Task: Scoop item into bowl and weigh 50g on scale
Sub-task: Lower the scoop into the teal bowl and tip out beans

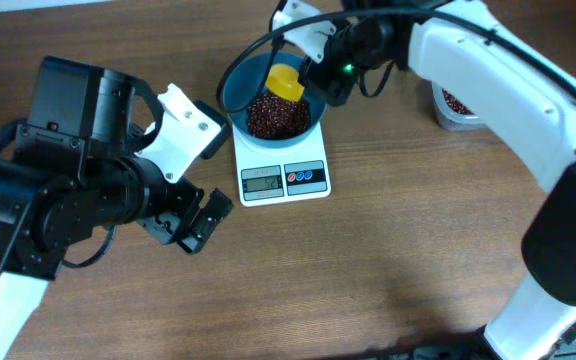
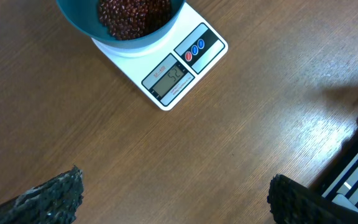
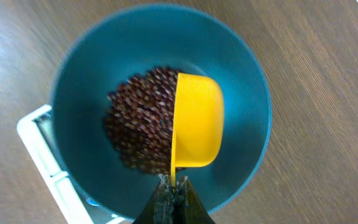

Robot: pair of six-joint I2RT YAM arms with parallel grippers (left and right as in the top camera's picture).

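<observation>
A teal bowl point(image 3: 241, 81) sits on the far part of a small white scale point(image 1: 278, 152), at the far middle of a brown wooden surface point(image 1: 388, 250). A mound of dark red-brown beans point(image 3: 138, 127) lies in the bottom of the bowl. The right gripper point(image 3: 174, 200) is closed on the thin handle of a yellow scoop point(image 3: 197, 121). It holds the scoop inside the bowl, turned on its side over the far side of the bean pile, with no beans visible in it.

The left gripper point(image 1: 196, 218) hangs wide open and empty over the near left of the surface, apart from the scale. A clear tub point(image 1: 458, 105) with more beans stands at the far right, partly hidden by the right arm.

The step in hand looks like trimming the weight to target. The grey display point(image 2: 169, 78) on the near edge of the scale seems to read 52, though the digits are small and slanted. If so, the bowl is slightly over. A good move would be to lift the scoop clear of the bowl so it adds no weight and let the reading settle. Then take out only a few beans at a time, without pressing on the bowl or the scale.

Small print above the display cannot be read. The red and blue buttons point(image 2: 194, 50) show no legible marks, and no brand name is visible.
</observation>
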